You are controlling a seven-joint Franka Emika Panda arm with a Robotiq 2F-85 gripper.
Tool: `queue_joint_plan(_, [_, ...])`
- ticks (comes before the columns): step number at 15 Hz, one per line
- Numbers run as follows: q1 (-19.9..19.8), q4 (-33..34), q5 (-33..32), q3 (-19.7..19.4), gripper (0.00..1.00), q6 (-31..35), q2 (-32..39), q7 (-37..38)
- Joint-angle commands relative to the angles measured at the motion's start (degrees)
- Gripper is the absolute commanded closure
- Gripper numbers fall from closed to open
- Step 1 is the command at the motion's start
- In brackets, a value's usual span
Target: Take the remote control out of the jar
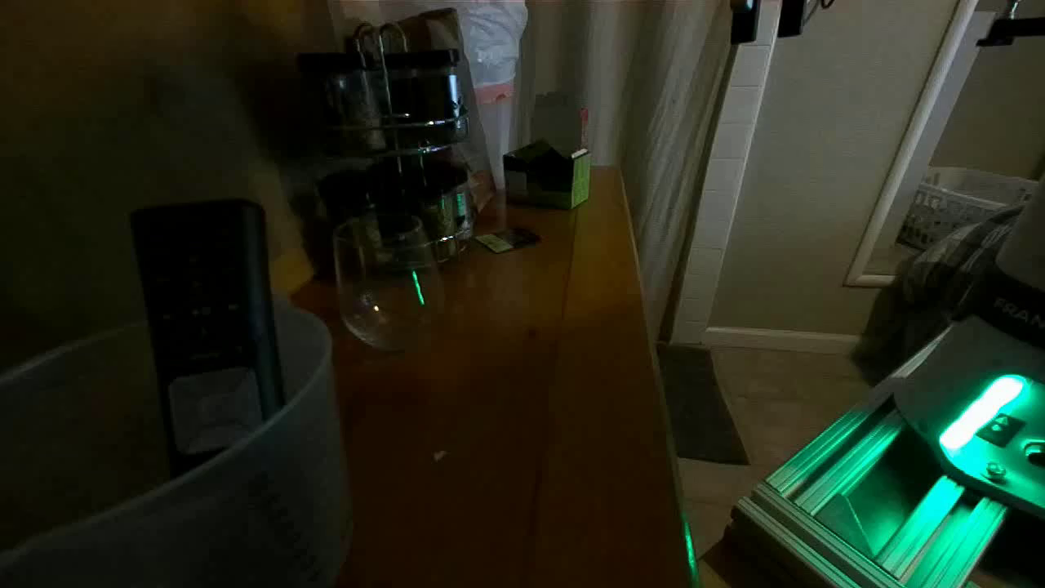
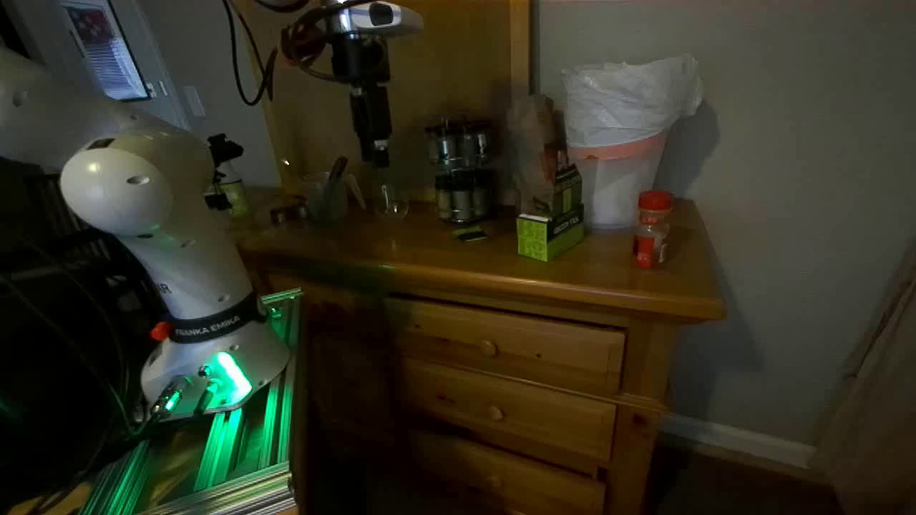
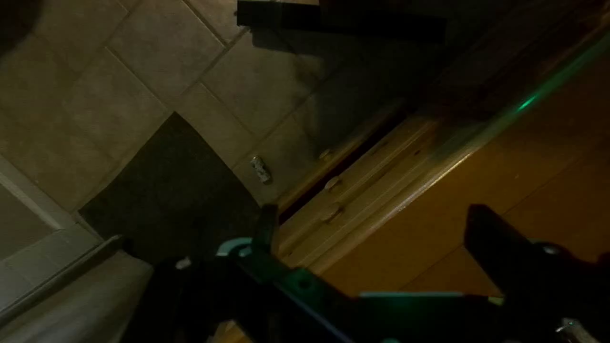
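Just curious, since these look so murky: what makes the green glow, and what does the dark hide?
In both exterior views, a green light strip glares on the robot's base; in an exterior view, the remote control is dark, its markings faint; in the wrist view, a green glint shows on the wooden dresser, and the gripper is mostly silhouette.

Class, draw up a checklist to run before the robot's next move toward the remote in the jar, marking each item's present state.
1. Remote control stands in the jar, upper part above the rim: ok.
2. Tool open and holding nothing: ok.
3. Remote control visible in the wrist view: not ok; floor and dresser show there.
4. Glass beside the jar out of the tool's path: cannot tell.
5. Remote control's lower end free: cannot tell.
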Motion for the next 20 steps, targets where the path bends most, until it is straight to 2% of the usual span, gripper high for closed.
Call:
queue_joint_plan(1, [0.43,0.1,-0.24,-0.34,0.0,-0.12,0.05,0.27])
queue_joint_plan(5, [0.43,0.1,-0.24,-0.34,0.0,-0.12,0.05,0.27])
queue_joint_plan(9, [8.79,-0.41,5.47,2.3,0.0,-1.55,-0.22,-4.06])
queue_joint_plan(12, [16.82,1.32,11.94,6.83,0.0,-1.99,2.15,-4.05])
queue_joint_plan(16, [25.05,6.16,19.18,12.16,0.0,-0.87,9.01,-5.67])
queue_joint_plan(20, [30.1,13.54,23.92,16.47,0.0,0.99,17.61,-9.13])
